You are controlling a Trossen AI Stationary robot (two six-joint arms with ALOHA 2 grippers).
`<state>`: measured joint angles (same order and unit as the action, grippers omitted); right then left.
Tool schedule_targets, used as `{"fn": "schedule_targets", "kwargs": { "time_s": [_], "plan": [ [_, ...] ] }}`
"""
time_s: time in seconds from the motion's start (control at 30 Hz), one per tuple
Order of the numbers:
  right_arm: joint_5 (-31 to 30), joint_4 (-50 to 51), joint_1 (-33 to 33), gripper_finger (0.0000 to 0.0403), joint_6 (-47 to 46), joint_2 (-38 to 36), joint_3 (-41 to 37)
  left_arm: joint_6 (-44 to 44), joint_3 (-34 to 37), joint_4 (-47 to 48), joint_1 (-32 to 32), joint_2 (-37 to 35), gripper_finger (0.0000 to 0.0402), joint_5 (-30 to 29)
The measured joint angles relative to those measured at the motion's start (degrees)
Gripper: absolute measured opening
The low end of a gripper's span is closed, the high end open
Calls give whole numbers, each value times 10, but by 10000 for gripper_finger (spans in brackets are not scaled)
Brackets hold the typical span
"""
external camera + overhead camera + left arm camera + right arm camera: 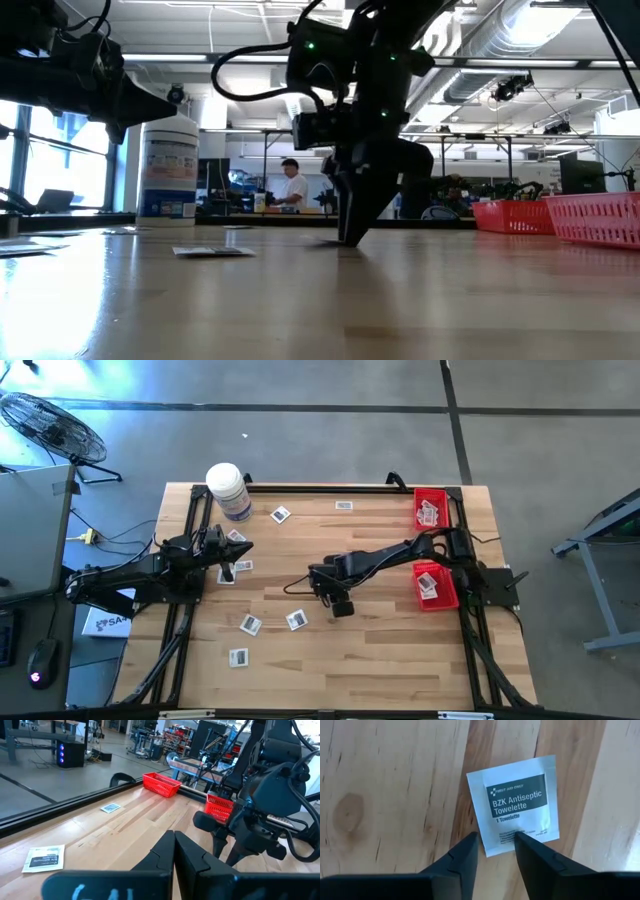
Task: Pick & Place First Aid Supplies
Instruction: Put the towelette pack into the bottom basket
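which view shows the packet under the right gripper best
The right wrist view: the packet lies near the middle of the picture, its antiseptic towelette print readable, with the open right gripper just over its edge. In the high view the arm hides it. The low view shows only the fingertips at the table there. The left wrist view does not show it clearly.

Left gripper point(174, 851) at near edge of frame, its two dark fingers pressed together, no gap. Wooden worktop point(125, 825) beyond. One white packet point(44, 858) lies flat near the fingers; a second packet point(110, 808) farther off. Two red baskets point(161, 784) point(220, 806) at the far edge. Right arm point(265, 805) stands over the worktop.
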<state>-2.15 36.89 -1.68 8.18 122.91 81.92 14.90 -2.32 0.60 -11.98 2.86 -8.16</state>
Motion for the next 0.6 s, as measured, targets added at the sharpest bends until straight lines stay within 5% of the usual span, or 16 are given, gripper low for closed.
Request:
{"fn": "schedule_targets", "kwargs": {
  "time_s": [0.6],
  "plan": [
    [3,9,5,7,-78,-17,-2,0,0,0,0,0,1,0]
  ]
}}
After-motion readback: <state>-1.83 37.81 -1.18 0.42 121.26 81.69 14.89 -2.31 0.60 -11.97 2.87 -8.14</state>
